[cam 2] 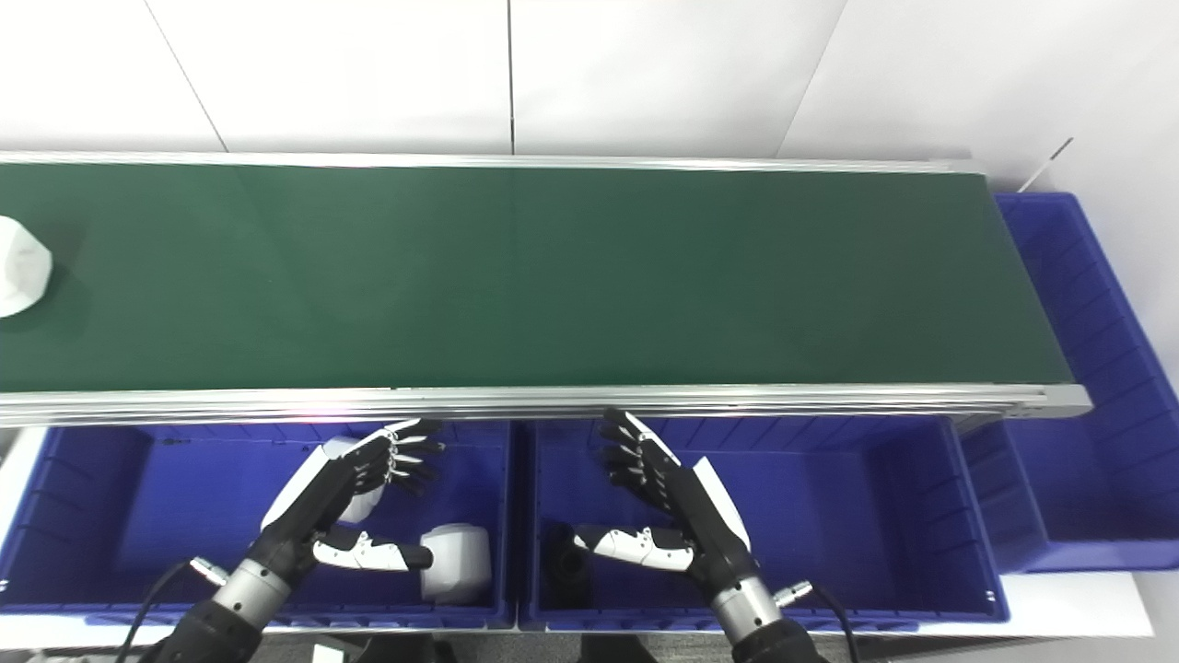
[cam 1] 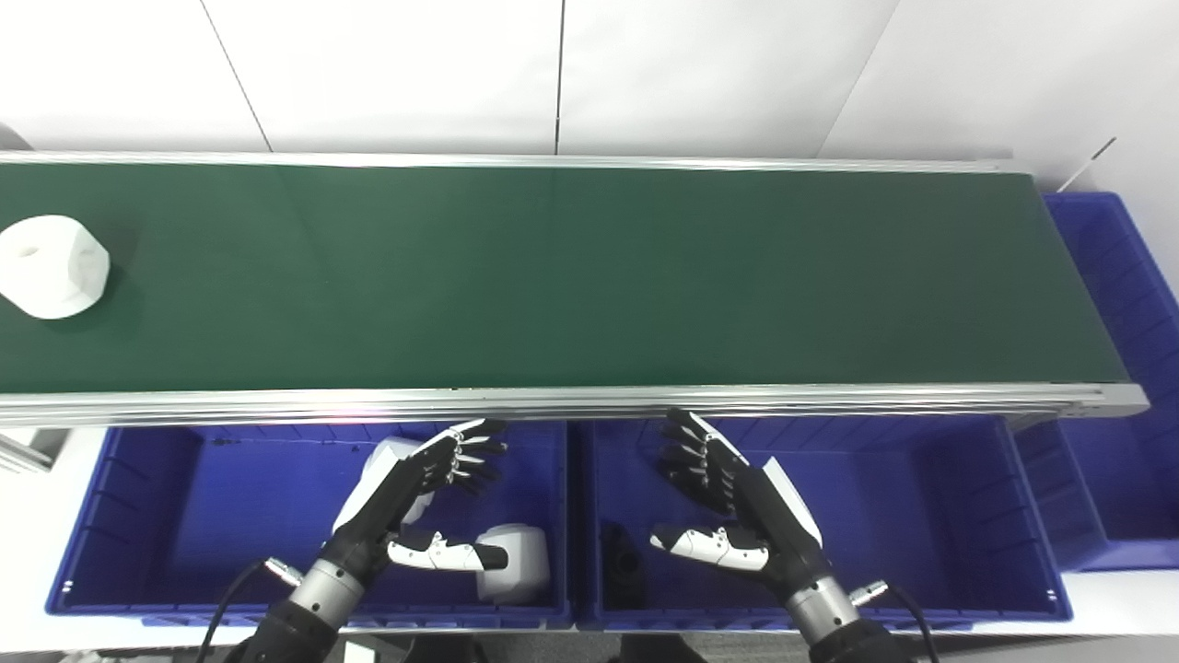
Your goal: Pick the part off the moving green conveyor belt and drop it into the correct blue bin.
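White and chunky, the part (cam 1: 52,267) sits at the far left end of the green conveyor belt (cam 1: 571,276), well apart from the left hand (cam 1: 433,502) and right hand (cam 1: 728,502) — both empty, fingers spread, over the blue bins (cam 1: 147,516) — so a late reach could miss it.

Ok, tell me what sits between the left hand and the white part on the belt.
Only bare green belt and its near metal rail separate the left hand from the white part, in the left eye view.
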